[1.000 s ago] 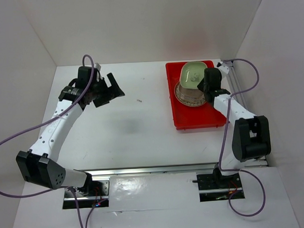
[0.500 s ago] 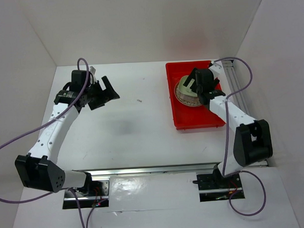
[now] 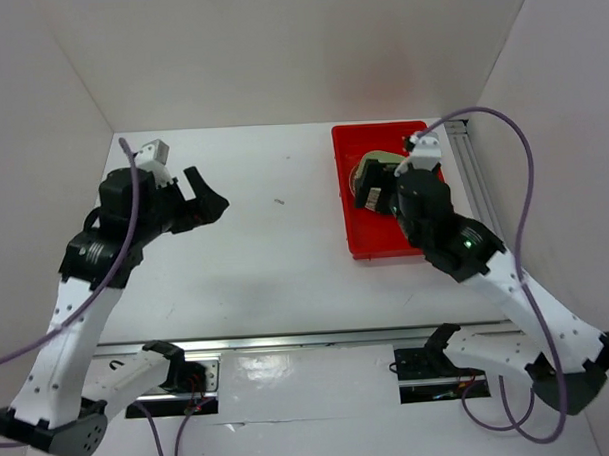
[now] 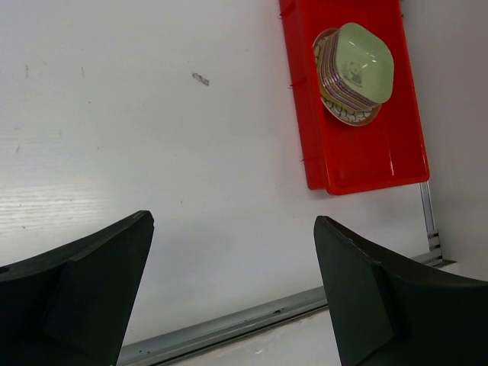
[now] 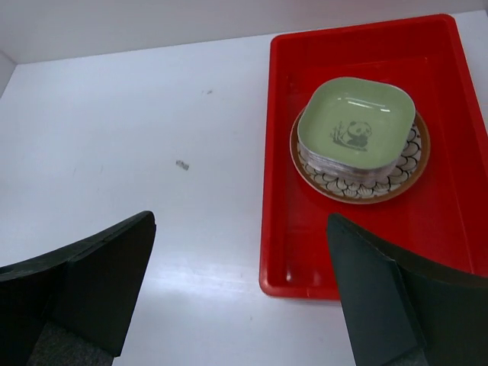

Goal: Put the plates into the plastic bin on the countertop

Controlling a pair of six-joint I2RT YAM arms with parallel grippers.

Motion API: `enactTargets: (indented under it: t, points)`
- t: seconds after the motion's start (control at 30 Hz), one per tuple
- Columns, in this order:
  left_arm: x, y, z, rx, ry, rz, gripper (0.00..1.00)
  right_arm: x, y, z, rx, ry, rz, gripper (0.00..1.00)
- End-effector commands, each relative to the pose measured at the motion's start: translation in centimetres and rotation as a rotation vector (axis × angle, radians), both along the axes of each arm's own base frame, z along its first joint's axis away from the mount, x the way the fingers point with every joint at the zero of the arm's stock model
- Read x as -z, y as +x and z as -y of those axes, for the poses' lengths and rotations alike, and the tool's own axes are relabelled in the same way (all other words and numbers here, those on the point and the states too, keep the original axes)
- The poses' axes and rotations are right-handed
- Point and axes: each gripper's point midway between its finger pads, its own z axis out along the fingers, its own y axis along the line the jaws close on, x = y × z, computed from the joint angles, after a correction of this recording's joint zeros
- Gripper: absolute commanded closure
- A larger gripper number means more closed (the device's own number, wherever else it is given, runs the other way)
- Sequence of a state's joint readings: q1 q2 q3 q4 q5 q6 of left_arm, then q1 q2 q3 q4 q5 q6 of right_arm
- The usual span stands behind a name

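The plates (image 5: pixel 357 137) are stacked in the bin (image 5: pixel 450 221), ahead and right of the right hand (image 5: pixel 238 229). It and the left hand (image 4: pixel 232 221) are held spread and empty, the task being judged done.

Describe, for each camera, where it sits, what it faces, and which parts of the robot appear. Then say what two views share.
Top external: fixed above and behind, looking down on the table; shows the left arm and right arm.
Left wrist: on the left arm, high over the table, facing the distant bin; the open left gripper frames the bottom.
Right wrist: on the right arm, looking down at the plates; the open right gripper frames the bottom.
Shared: both wrist views show the plates stacked in the bin.
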State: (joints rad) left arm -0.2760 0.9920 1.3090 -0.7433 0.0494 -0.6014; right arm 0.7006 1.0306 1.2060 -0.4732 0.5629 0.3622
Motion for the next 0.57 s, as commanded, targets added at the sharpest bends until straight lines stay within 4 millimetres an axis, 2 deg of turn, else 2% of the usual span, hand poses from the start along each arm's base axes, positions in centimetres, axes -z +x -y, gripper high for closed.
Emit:
enactTargets:
  t: [0.0, 0.13, 0.2, 0.23, 0.27, 0.37, 0.43, 0.53]
  points:
    - [-0.3, -2.8, -1.5, -0.028, 0.041, 0.027, 0.00, 2.4, -4.3, 2.7, -0.005, -0.080, -0.074, 0.00]
    - [-0.5, -6.4, -2.0, -0.011, 0.015, 0.067, 0.00, 1.8, -8.3, 3.8, -0.102, -0.007, -0.041, 0.00]
    - [-1.2, -8.2, -2.4, -0.003, -0.002, 0.104, 0.00, 1.1, -10.1, 5.2, -0.117, 0.013, -0.026, 0.00]
    - [-1.2, -8.7, -2.6, -0.003, -0.002, 0.105, 0.00, 1.2, -10.7, 5.5, -0.130, 0.015, -0.030, 0.00]
    - [-0.6, -9.3, -3.2, -0.022, 0.014, 0.085, 0.00, 0.4, -11.3, 6.6, -0.104, 0.052, -0.009, 0.00]
    - [-0.9, -10.7, -4.1, -0.049, 0.024, 0.096, 0.00, -0.8, -12.4, 7.9, -0.104, 0.057, 0.022, 0.00]
    - [-0.5, -11.1, -4.5, -0.058, 0.034, 0.083, 0.00, -0.8, -12.7, 8.9, -0.071, 0.044, 0.011, 0.00]
    - [-0.4, -11.4, -4.8, -0.066, 0.039, 0.081, 0.00, -0.6, -12.4, 9.2, -0.062, 0.012, 0.005, 0.00]
